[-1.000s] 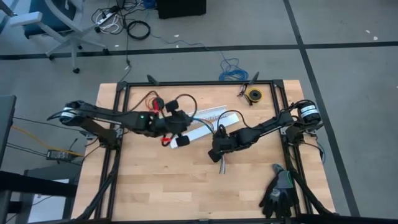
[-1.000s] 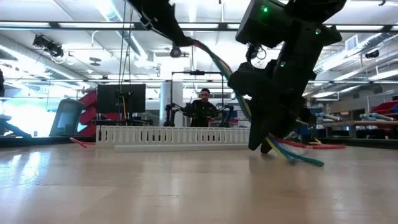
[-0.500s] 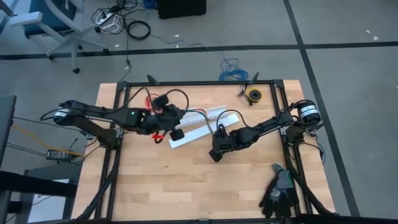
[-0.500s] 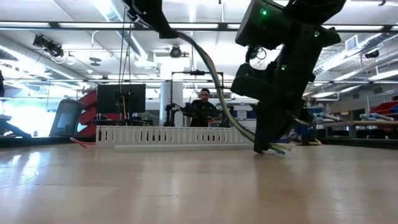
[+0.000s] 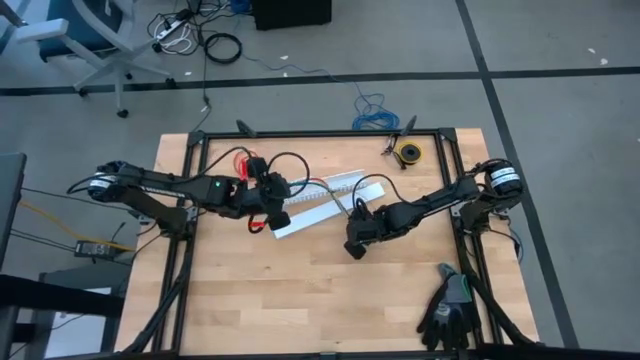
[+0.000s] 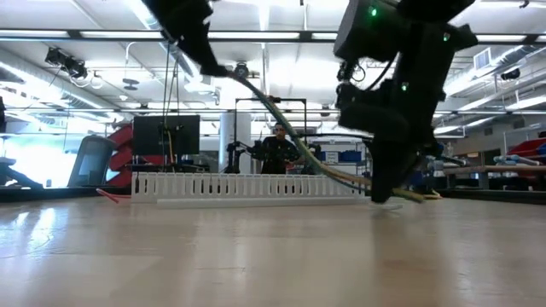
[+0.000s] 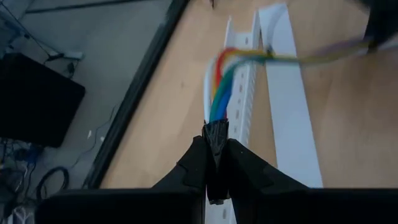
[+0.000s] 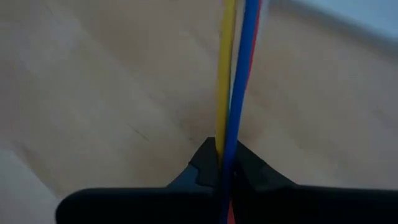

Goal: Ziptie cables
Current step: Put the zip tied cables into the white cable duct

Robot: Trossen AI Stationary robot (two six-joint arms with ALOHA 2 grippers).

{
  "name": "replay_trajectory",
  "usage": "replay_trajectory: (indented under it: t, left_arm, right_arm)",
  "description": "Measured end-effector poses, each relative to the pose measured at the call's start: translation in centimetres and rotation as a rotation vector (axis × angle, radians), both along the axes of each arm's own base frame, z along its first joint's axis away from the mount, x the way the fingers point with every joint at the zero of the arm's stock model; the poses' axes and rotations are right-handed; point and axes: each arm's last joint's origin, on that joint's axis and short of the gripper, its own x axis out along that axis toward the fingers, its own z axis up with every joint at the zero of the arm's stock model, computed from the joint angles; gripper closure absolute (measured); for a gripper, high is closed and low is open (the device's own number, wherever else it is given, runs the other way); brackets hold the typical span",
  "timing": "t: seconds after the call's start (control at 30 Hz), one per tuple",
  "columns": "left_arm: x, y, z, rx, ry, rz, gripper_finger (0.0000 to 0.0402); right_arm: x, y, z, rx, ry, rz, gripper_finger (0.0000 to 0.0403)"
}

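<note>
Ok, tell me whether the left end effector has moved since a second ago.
Yes. In the high view the left end effector has pulled back toward the table's left edge, away from the white channel, still gripping the cables.

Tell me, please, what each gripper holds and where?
Both hold the cables: left gripper at one end, right gripper near the other.

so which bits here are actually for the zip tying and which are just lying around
In use:
- cables, strung between both grippers
- left gripper, shut on one end
- right gripper, shut on the other end

Lying about:
- white channel
- black gloves
- spool
</note>
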Motion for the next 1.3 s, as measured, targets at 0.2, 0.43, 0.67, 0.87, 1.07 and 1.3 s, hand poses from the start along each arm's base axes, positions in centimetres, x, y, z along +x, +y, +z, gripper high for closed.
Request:
replay_trajectory:
  t: [0.2, 0.43, 0.67, 0.87, 1.07, 1.3]
  left_arm:
    - [-0.8, 0.0, -3.2, -0.054, 0.058, 0.009, 0.0356]
    - [-1.3, 0.1, -6.0, -0.108, 0.061, 0.042, 0.0356]
    - [-1.4, 0.6, -6.5, -0.139, 0.053, 0.066, 0.0356]
    - [-1.6, 1.4, -7.4, -0.178, 0.075, 0.084, 0.0356]
    - [-1.8, 2.3, -8.6, -0.248, 0.065, 0.084, 0.0356]
    - [-2.0, 3.0, -9.2, -0.266, 0.085, 0.085, 0.0356]
  right_arm:
    - [-1.6, -0.5, 2.5, -0.045, 0.015, 0.011, 0.0397]
    - [-2.2, -3.3, 4.1, -0.13, 0.027, 0.031, 0.0397]
    - [-2.8, -6.6, 5.7, -0.236, 0.014, 0.004, 0.0397]
    - [-3.8, -8.0, 7.8, -0.308, -0.04, -0.025, 0.0398]
    - [-4.4, -9.7, 8.3, -0.302, -0.031, -0.019, 0.0399]
    - [-3.2, -11.2, 5.5, -0.224, 0.074, 0.034, 0.0398]
